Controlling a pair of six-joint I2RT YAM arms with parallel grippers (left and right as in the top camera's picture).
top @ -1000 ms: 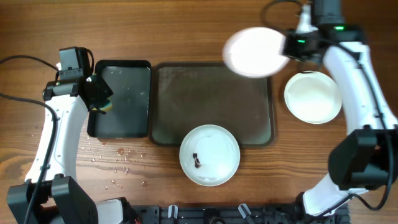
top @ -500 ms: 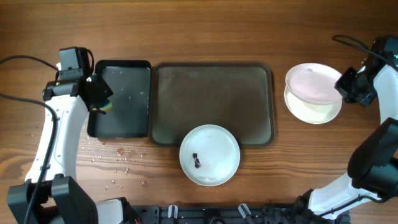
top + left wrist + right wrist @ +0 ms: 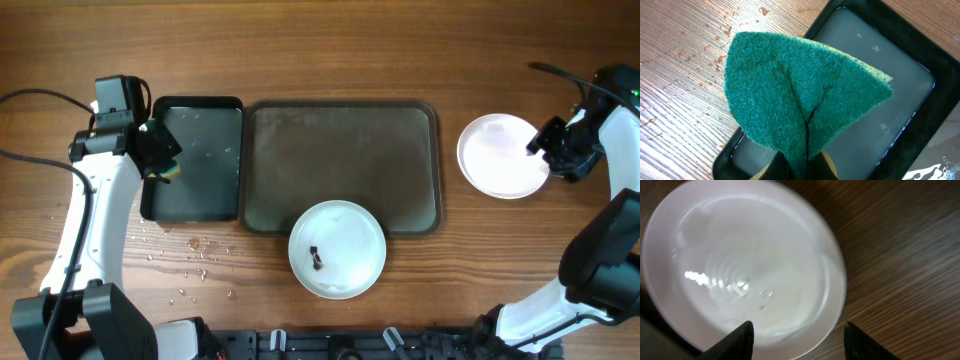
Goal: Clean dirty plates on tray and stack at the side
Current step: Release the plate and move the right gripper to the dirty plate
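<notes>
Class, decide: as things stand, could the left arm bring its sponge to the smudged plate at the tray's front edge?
Probably yes. The smudged plate lies uncovered, nothing stands between it and the left gripper, and the right gripper is away by the clean plate.

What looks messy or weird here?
Droplets are spilled on the table in front of the black tray. A smudged plate hangs over the front rim of the brown tray, mostly off it.

White plate (image 3: 337, 249) with dark smudges, dull brown-grey tray (image 3: 340, 150), green sponge (image 3: 800, 100), black tray (image 3: 200, 175), brown-grained table (image 3: 300, 50)
</notes>
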